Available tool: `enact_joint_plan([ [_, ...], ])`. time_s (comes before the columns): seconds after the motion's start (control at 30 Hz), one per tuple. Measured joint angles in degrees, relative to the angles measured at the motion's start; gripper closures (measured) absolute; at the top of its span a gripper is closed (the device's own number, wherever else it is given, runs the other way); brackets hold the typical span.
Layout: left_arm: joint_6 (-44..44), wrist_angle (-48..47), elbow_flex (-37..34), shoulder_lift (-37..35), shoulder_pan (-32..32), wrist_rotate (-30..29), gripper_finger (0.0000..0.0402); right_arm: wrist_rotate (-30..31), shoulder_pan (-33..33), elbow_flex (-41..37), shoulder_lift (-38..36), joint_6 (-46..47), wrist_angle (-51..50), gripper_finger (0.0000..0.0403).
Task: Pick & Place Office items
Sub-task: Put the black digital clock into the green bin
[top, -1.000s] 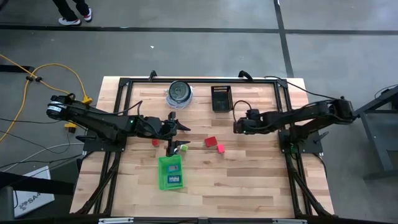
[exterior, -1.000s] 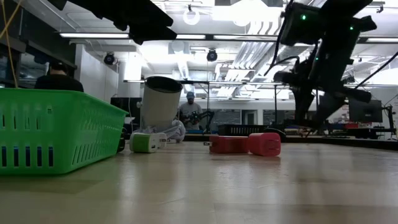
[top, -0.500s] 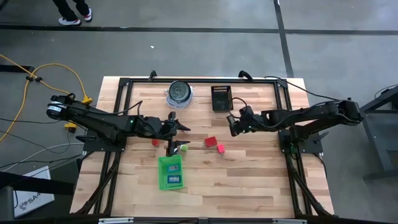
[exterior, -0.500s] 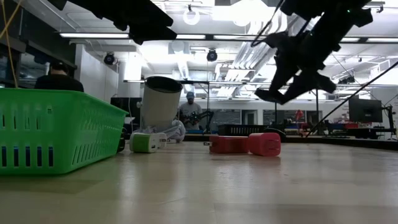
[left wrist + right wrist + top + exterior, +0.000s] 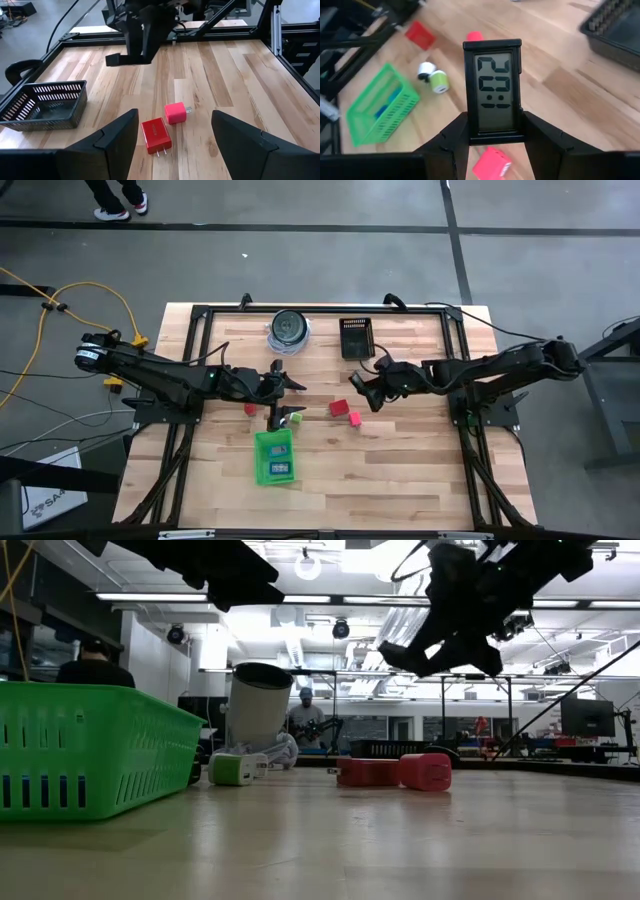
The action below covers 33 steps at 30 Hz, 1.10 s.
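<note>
Slatted wood table (image 5: 400, 470). Right gripper (image 5: 492, 137) clamps a flat black clock (image 5: 493, 90), glossy grey display; left gripper (image 5: 172, 132) gapes empty.

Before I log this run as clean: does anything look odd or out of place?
Nothing looks spilled or damaged. One unusual thing: the right gripper carries a small black digital clock high over the table.

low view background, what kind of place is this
Probably a robotics lab or workshop: fluorescent ceiling lights, metal frames and equipment across the room, and a person standing at another robot arm behind the wooden table.
</note>
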Motion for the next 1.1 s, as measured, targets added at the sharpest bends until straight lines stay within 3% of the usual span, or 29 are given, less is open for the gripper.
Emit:
enact_joint_plan([
  [0.33,0.0,0.0,0.0,0.0,0.0,0.0,0.0156,1.0,5.3,7.7,0.7,-8.3,-3.4,0.0258],
  [0.73,0.0,0.0,0.0,0.0,0.0,0.0,0.0156,2.0,11.6,23.1,12.6,-19.8,-11.3,0.0258],
  [0.93,0.0,0.0,0.0,0.0,0.0,0.0,0.0156,4.1,13.6,25.8,14.6,-29.0,-12.2,0.0258],
  [1.1,0.0,0.0,0.0,0.0,0.0,0.0,0.0156,5.1,12.2,26.0,14.9,-30.7,-10.7,0.0258],
])
